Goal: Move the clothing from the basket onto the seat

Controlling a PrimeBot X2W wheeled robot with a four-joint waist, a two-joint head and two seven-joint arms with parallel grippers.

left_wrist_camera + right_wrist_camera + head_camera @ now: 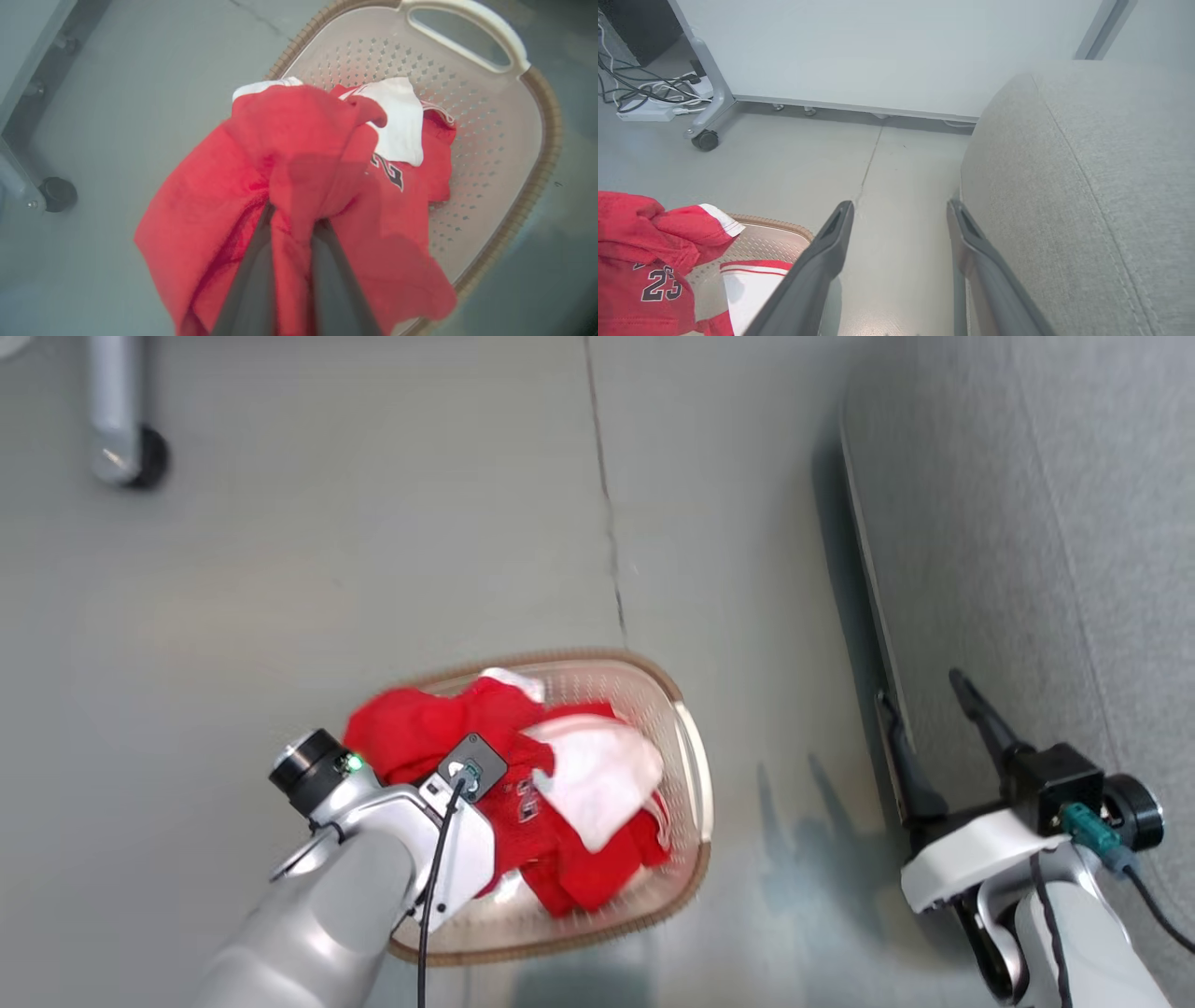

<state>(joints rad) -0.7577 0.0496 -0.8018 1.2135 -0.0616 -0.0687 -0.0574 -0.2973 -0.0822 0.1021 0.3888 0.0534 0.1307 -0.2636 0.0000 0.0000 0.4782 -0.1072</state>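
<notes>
The white perforated basket with a brown rim stands on the floor, and the clothing lies in it. My left gripper is shut on a bunch of the red garment, which hangs partly raised over the basket. Its black number shows in the right wrist view. The red-and-white garment lies beside it in the basket. My right gripper is open and holds nothing, at the left edge of the grey seat. In the right wrist view this gripper is beside the seat.
A grey frame leg on a black caster stands at the far left. In the right wrist view a white panel on casters and a power strip with cables lie beyond the basket. A seam runs across the grey floor.
</notes>
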